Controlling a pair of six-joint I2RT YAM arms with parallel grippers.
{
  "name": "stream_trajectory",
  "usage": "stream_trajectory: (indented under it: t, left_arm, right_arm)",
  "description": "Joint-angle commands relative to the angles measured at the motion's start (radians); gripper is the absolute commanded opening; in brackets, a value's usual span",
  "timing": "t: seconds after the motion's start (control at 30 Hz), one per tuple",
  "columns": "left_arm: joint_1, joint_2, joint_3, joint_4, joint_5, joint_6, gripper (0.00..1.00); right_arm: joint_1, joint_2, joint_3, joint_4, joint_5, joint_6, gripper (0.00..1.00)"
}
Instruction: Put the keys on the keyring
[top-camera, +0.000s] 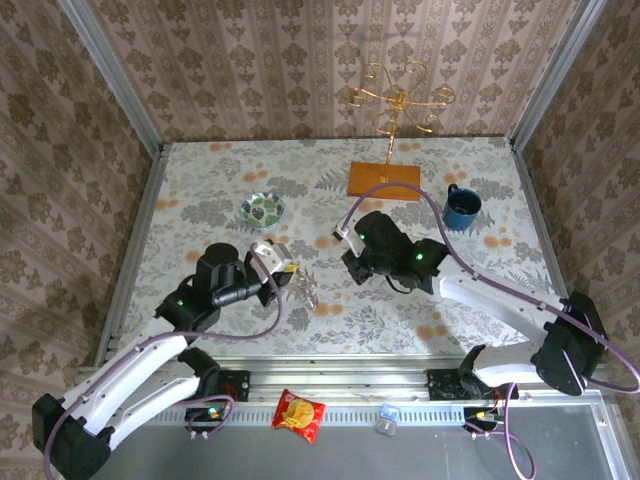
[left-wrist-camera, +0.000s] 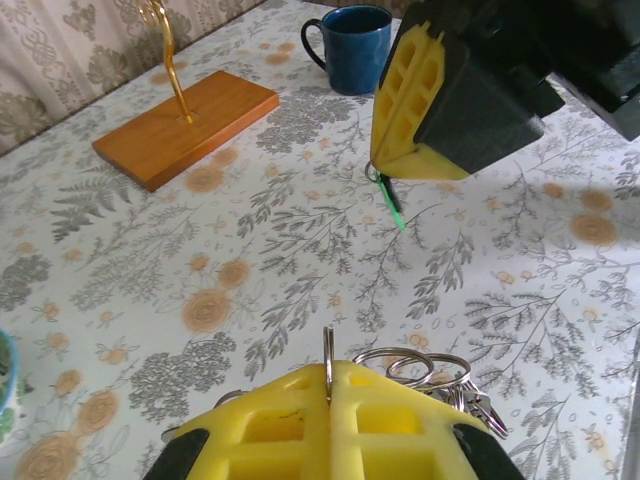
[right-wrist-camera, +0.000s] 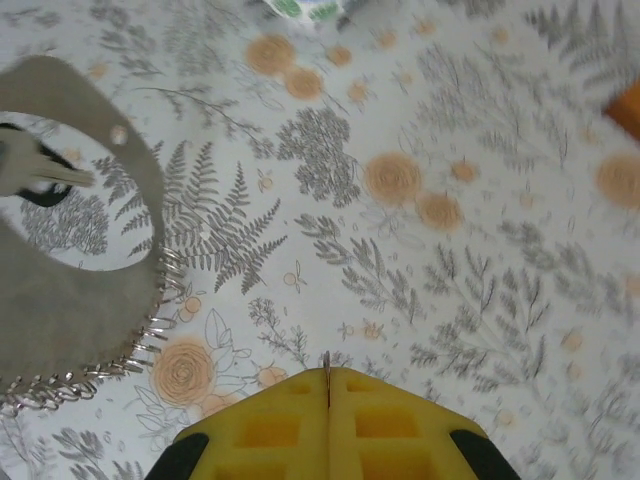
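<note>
Holding a thin metal ring (left-wrist-camera: 328, 352) edge-on between its yellow fingers, the left gripper (left-wrist-camera: 328, 380) is completely closed on it. Just to the right of this ring, more silver rings (left-wrist-camera: 412, 366) hang above the flowered table (left-wrist-camera: 300, 250). The keys (left-wrist-camera: 482, 406) hang at the far right end of these rings and touch them. In the top view this metal cluster is a small grey glint just beside the tip of the left gripper, between the two arms.

The right gripper (left-wrist-camera: 392, 168) points down at the table opposite the left one, and its fingers are also pressed together. A small green piece (left-wrist-camera: 391, 203) sticks out from its tip, with the lower end well above the table.

In the right wrist view the keyring (right-wrist-camera: 60, 320), a grey-brown strap in a loop, is on the left side and blurred, so it hides that part of the table. A row of wire coils (right-wrist-camera: 150, 335) runs along its lower edge.

Around them, a blue mug (top-camera: 462, 207) stands behind the right arm, and a wooden base (top-camera: 385, 181) with a gold stand (top-camera: 400, 98) is at the back. A patterned bowl (top-camera: 262, 210) sits behind the left gripper, well apart from the keys. A snack packet (top-camera: 299, 414) lies on the front rail between the arm bases.
</note>
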Motion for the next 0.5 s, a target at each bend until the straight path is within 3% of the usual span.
stream_trajectory:
  t: [0.0,0.13,0.47]
  left_arm:
    - [-0.008,0.021,0.024,0.074,0.056,-0.084,0.0]
    - [-0.008,0.062,0.039,0.086,0.077,-0.156,0.0]
    - [-0.03,0.123,0.045,0.139,0.129,-0.187,0.0]
  right_arm:
    - [0.005,-0.052,-0.034,0.082,-0.066,-0.231,0.0]
    - [0.004,-0.11,-0.086,0.126,-0.127,-0.357,0.0]
    - [0.015,-0.133,-0.104,0.143,-0.2,-0.467,0.0]
